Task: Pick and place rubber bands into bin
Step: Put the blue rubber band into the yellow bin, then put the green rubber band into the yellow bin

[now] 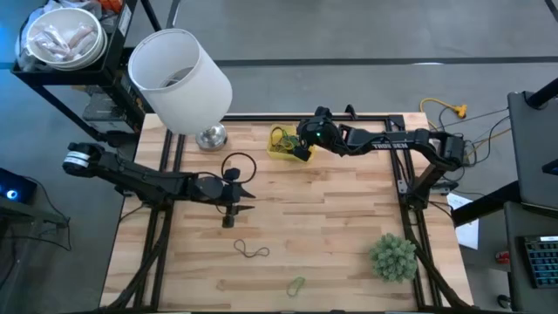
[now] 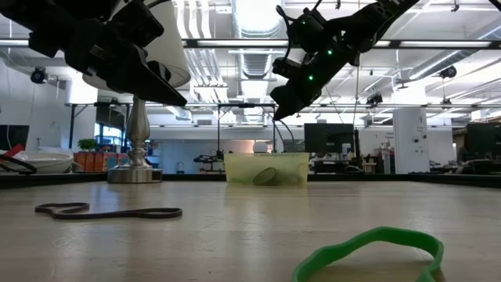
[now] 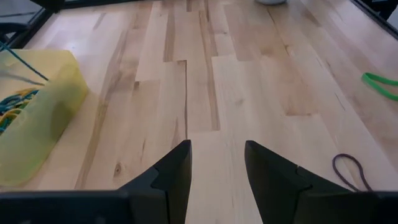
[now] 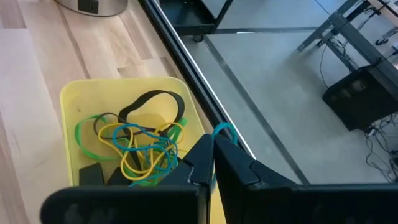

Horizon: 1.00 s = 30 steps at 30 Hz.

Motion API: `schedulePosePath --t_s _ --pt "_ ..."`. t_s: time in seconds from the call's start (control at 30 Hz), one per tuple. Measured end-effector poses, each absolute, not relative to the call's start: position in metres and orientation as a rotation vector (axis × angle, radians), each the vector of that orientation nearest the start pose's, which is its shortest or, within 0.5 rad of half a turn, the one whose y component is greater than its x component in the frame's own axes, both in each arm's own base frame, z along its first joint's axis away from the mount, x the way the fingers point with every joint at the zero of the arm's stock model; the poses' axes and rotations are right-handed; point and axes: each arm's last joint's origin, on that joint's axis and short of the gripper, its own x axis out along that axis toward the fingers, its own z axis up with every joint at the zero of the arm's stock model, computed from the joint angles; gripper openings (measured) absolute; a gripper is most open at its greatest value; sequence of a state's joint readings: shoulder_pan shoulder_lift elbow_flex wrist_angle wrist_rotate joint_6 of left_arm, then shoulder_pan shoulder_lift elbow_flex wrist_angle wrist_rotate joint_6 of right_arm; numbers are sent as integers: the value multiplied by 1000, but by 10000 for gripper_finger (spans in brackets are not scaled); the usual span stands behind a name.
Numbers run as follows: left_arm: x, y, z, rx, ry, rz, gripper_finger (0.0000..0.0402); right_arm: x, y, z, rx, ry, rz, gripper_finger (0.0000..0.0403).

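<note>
The right gripper hung over the bin, pinching a blue band; the left gripper, at nine o'clock, was open.

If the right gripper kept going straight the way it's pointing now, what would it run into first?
Most likely the yellow bin. The right gripper hangs above it, angled down, fingers shut on a blue rubber band. Straight on, it would probably meet the bin's far rim or the tangle of bands inside; depth is unclear.
</note>
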State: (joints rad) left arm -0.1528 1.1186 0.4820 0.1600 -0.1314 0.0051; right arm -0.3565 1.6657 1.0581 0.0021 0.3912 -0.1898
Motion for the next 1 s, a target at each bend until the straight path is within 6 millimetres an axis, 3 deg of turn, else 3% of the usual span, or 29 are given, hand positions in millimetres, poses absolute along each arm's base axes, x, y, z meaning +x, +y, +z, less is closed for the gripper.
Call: schedulePosePath --t_s 0.4,0.6,1.0 --pt "232 -32 187 76 490 -22 135 332 -135 222 -154 679 -674 9" --pt "231 -32 190 74 474 -22 135 331 -134 220 -130 690 -640 10" --pt "229 -31 194 71 457 -22 135 330 -133 217 -117 716 -623 59"
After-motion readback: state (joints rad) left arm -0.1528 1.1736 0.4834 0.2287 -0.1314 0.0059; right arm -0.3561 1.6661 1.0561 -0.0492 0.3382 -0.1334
